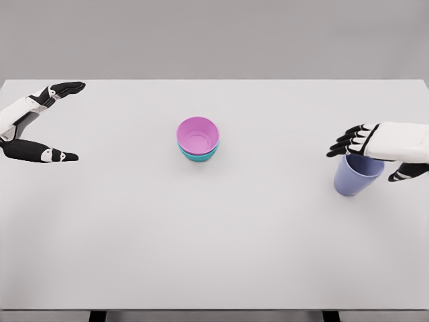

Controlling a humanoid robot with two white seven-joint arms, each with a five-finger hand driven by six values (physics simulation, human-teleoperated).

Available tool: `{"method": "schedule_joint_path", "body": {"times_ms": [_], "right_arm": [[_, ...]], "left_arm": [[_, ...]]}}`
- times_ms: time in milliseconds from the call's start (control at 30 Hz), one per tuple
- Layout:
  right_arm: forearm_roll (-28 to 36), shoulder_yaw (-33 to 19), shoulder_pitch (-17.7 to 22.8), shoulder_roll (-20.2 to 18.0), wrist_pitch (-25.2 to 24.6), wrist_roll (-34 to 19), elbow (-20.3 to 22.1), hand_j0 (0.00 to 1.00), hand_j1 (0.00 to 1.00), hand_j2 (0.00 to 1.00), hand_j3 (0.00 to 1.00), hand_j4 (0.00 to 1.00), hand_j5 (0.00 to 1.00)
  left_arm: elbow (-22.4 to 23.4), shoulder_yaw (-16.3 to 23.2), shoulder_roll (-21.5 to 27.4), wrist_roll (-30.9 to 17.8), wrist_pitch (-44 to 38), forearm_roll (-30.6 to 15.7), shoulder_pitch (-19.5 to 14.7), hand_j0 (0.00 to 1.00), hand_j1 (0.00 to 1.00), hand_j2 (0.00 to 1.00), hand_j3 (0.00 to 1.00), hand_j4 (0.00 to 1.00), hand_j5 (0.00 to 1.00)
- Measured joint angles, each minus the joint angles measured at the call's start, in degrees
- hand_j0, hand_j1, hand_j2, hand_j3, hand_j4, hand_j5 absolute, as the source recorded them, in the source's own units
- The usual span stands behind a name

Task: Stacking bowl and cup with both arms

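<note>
Head view, looking down on a white table [214,255]. Right hand [379,149] reaching in from the right edge, hovering over a blue cup [356,176], palm down and black fingers [345,143] pointing left past the cup's rim. Thumb showing below the wrist, beside the cup's right wall. Fingers slightly curled but not closing round the cup; whether touching the rim, cannot tell. Cup standing just under the palm, tilting a little, mouth partly hidden by the hand.

Left hand [33,124] sitting at the far left edge, spread wide, holding nothing: fingers stretching up and right, thumb lying lower and pointing right, a broad gap between them.

Pink bowl [198,136] nesting inside a teal bowl [199,155] near the middle of the table, well to the left of the right hand and well to the right of the left hand, roughly between the two. Only a thin rim and side of the teal bowl peeking out beneath the pink one. Both bowls upright, mouths facing up, well apart from the cup.
</note>
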State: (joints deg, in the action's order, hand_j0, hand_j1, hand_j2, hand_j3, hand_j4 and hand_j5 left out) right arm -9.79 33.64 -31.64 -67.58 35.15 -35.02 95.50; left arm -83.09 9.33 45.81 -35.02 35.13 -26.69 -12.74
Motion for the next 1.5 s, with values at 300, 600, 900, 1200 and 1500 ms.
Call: {"method": "schedule_joint_path", "body": {"times_ms": [300, 600, 900, 1200, 1500], "right_arm": [[-2.1, 0.5, -0.1, 2.7, 0.0, 0.0, -2.5, 1.00, 1.00, 1.00, 1.00, 1.00, 1.00], [-3.3, 1.6, -0.2, 3.3, 0.0, 0.0, -4.0, 1.00, 1.00, 1.00, 1.00, 1.00, 1.00], [-4.1, 2.3, -0.4, 3.7, 0.0, 0.0, -5.0, 1.00, 1.00, 1.00, 1.00, 1.00, 1.00], [-4.6, 2.5, -0.4, 4.2, 0.0, 0.0, -5.6, 0.98, 0.98, 0.98, 0.98, 0.98, 0.98], [-4.6, 2.9, -0.5, 4.2, 0.0, 0.0, -5.6, 0.70, 0.70, 0.70, 0.70, 0.70, 0.70]], "left_arm": [[-0.1, -0.1, 0.0, 0.0, 0.0, 0.0, 0.3, 1.00, 1.00, 1.00, 1.00, 1.00, 1.00], [-0.1, -0.2, -0.1, 0.0, 0.0, 0.0, 0.4, 1.00, 1.00, 1.00, 1.00, 1.00, 1.00], [-0.1, -0.2, -0.1, 0.0, 0.0, 0.0, 0.4, 1.00, 1.00, 1.00, 1.00, 1.00, 1.00], [-0.1, -0.2, -0.1, 0.0, 0.0, 0.0, 0.4, 1.00, 1.00, 1.00, 1.00, 1.00, 1.00], [0.0, -0.3, -0.1, 0.0, 0.0, 0.0, 0.4, 1.00, 1.00, 1.00, 1.00, 1.00, 1.00]]}}
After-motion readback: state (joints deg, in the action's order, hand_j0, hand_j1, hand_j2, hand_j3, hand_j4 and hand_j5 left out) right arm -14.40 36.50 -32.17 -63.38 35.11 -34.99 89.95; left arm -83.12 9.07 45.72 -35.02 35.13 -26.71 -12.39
